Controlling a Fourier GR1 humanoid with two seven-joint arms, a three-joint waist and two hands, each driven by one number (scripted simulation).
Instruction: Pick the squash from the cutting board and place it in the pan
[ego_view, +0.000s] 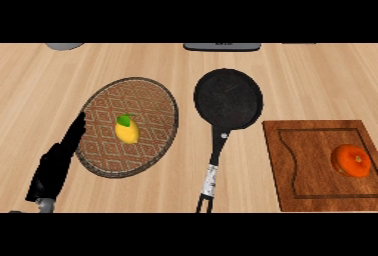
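Your left hand (55, 167) is down at the left side of the table (310, 75), with its fingers (76, 131) held straight and open, holding nothing. The fingertips lie over the left rim of a round woven mat (151, 97) that has a yellow lemon (127, 129) on it. Leave the lemon alone, it is not your job. Your right hand is not in sight at all. The thing you want is the orange squash (352, 160), and it sits on the wooden cutting board (295, 165), far off to the right of your fingers, well past the black pan (228, 97). The pan is between the mat and the board, with its long handle (212, 170) pointing back toward you. I think the pick has not started yet. The right hand looks like the better one to use, since the squash is on that side. Bring it up over the board, keep the fingers wide open, and come down so the squash sits between the fingers and thumb. Close around its middle. Then lift high enough to clear the board's edge and the pan's rim.
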